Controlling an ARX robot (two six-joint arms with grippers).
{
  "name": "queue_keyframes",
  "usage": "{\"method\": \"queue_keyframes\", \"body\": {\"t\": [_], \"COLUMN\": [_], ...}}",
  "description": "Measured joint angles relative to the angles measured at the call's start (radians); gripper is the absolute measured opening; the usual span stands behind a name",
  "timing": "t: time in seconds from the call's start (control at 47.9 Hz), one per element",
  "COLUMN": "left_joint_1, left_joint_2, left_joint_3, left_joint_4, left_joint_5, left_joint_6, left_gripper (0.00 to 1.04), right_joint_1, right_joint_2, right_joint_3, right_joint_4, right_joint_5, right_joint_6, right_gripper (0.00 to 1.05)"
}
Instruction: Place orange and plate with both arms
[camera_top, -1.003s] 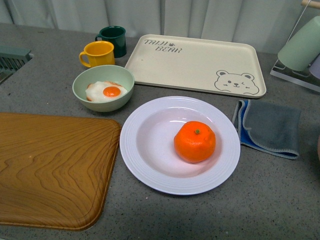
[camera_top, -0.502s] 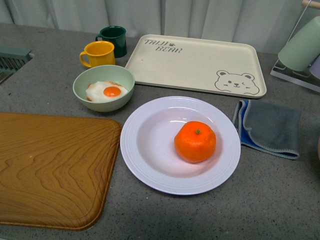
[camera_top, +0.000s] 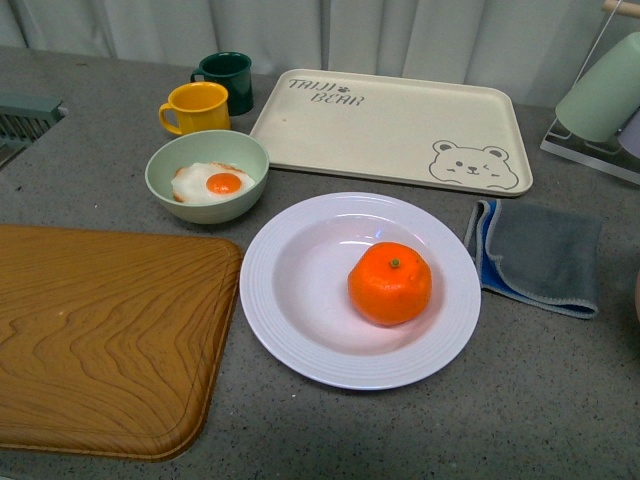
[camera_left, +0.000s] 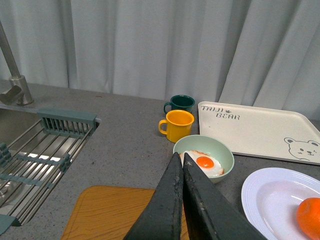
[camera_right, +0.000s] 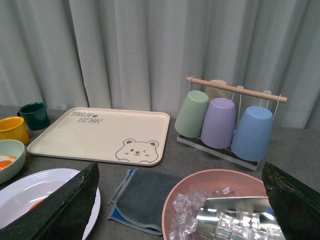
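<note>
Orange (camera_top: 390, 283) in white deep plate (camera_top: 262, 300), right of its centre, mid-desk. Left gripper (camera_left: 180, 159) jaws pressed together; right gripper (camera_right: 179, 172) jaws wide apart; neither touching anything. Probably best: pinch ribbed rim, lift level, steer clear of green bowl (camera_top: 215, 213).

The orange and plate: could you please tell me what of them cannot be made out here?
1. Orange: left wrist view, cut off by the picture edge; right wrist view, only a sliver shows past a finger of the right pincer.
2. Plate: both wrist views, cut off by the edge.
3. Orange's underside: front view, hidden by its own bulk.
</note>
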Motion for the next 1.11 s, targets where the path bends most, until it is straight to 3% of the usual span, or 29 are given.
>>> {"method": "queue_keyframes", "body": {"t": [0.355,0.418,0.564,0.752,1.045,1.108], "left_joint_1": [0.000,0.000,0.000,0.000,0.000,0.000], "left_joint_2": [-0.088,-0.199,-0.256,-0.257,-0.257,-0.257], "left_joint_3": [0.000,0.000,0.000,0.000,0.000,0.000], "left_joint_4": [-0.090,-0.236,-0.264,-0.265,-0.265,-0.265], "left_joint_5": [0.000,0.000,0.001,0.001,0.001,0.001], "left_joint_6": [0.000,0.000,0.000,0.000,0.001,0.002], "left_gripper": [0.04,0.04,0.04,0.33,1.00,0.97], "right_joint_1": [0.000,0.000,0.000,0.000,0.000,0.002], "right_joint_2": [0.000,0.000,0.000,0.000,0.000,0.002], "right_joint_3": [0.000,0.000,0.000,0.000,0.000,0.000], "right_joint_4": [0.000,0.000,0.000,0.000,0.000,-0.003], "right_joint_5": [0.000,0.000,0.000,0.000,0.000,0.010], "right_joint_6": [0.000,0.000,0.000,0.000,0.000,-0.010], "right_gripper": [0.95,0.95,0.95,0.95,0.95,0.95]}}
